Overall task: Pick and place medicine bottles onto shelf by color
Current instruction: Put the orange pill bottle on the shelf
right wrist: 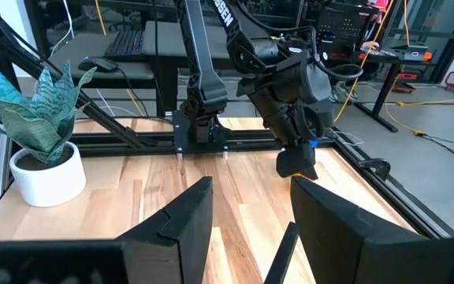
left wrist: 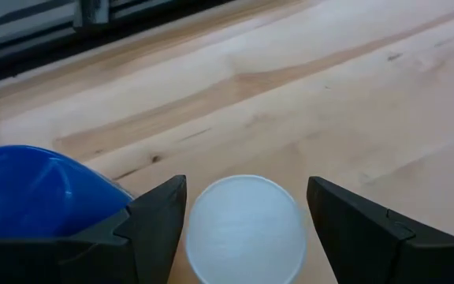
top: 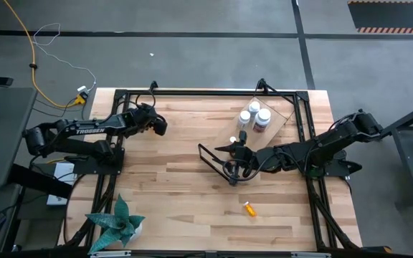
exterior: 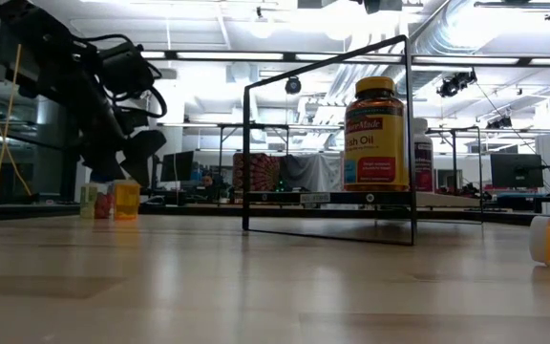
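Observation:
In the left wrist view my left gripper [left wrist: 247, 183] is open, its fingers either side of a white-capped bottle [left wrist: 247, 233] with narrow gaps. A blue bottle [left wrist: 34, 189] stands right beside it. This gripper [top: 160, 125] is at the table's far left. The shelf [top: 284, 111] at the far right carries white bottles [top: 254, 118] and an amber, yellow-capped bottle [exterior: 375, 134]. A small orange bottle [top: 250, 208] lies on its side near the front. My right gripper [top: 229, 149] hangs open and raised over the table's middle with nothing between its fingers.
A black wire frame [top: 214, 163] stands on the table below my right gripper. Two small yellow and orange bottles [exterior: 113, 201] stand under my left gripper. A potted plant [top: 117, 222] sits at the front left corner. Bare wood lies between the arms and along the front.

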`<action>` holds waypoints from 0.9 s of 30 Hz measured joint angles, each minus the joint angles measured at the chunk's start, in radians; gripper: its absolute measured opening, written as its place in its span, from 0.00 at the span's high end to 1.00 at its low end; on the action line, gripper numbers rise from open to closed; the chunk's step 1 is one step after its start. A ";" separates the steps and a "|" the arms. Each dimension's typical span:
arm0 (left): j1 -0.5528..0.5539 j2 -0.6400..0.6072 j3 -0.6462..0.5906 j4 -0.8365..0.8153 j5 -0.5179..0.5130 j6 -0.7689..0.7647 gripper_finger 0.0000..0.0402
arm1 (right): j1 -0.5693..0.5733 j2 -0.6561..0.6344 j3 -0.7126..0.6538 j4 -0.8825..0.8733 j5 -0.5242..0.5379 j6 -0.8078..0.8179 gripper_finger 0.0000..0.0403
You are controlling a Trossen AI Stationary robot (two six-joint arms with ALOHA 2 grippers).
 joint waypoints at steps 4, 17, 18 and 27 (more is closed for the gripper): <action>0.000 0.000 0.000 -0.018 0.025 0.000 0.37 | 0.000 0.000 0.000 0.000 0.000 0.000 0.59; 0.000 0.000 0.000 -0.042 0.043 0.000 0.37 | 0.000 0.000 0.000 0.000 0.000 0.000 0.59; 0.000 0.000 0.000 -0.036 0.043 0.000 0.37 | 0.000 0.000 0.000 0.000 0.000 0.000 0.59; 0.000 0.000 0.000 -0.038 0.052 0.000 0.38 | 0.000 0.000 0.000 0.000 0.000 0.000 0.59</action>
